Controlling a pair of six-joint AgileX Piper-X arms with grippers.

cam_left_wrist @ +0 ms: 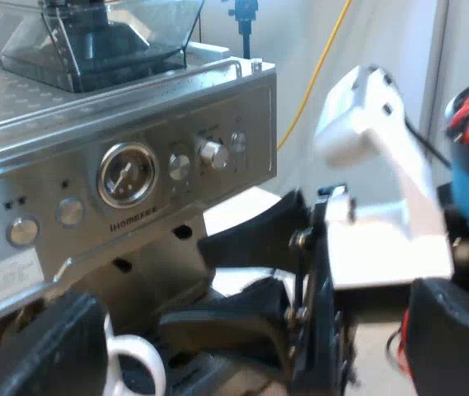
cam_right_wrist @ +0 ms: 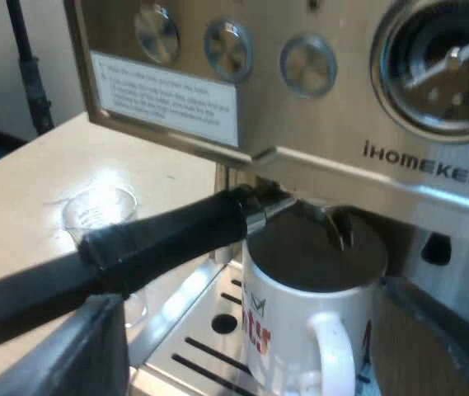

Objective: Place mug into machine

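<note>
A white mug (cam_right_wrist: 308, 318) with red print stands on the machine's slotted drip tray (cam_right_wrist: 205, 346), under the brew head. Its handle (cam_left_wrist: 139, 363) also peeks out below the espresso machine's front (cam_left_wrist: 127, 177). My right gripper (cam_right_wrist: 263, 351) is open, one finger on each side of the mug with a gap to it. From the left wrist, the right gripper (cam_left_wrist: 222, 280) reaches in under the machine's front toward the mug. The metal holder is locked in, and its dark handle (cam_right_wrist: 152, 247) sticks out just above the mug's rim. My left gripper (cam_left_wrist: 255, 334) hangs back from the machine, open and holding nothing.
A bean hopper (cam_left_wrist: 102, 37) sits on the machine's top. The pressure gauge (cam_left_wrist: 127, 175) and knobs (cam_left_wrist: 209, 153) line the front panel. A measuring glass (cam_right_wrist: 98, 210) stands on the table beside the drip tray, under the holder's handle. The right arm's white body (cam_left_wrist: 374, 165) crosses ahead of my left gripper.
</note>
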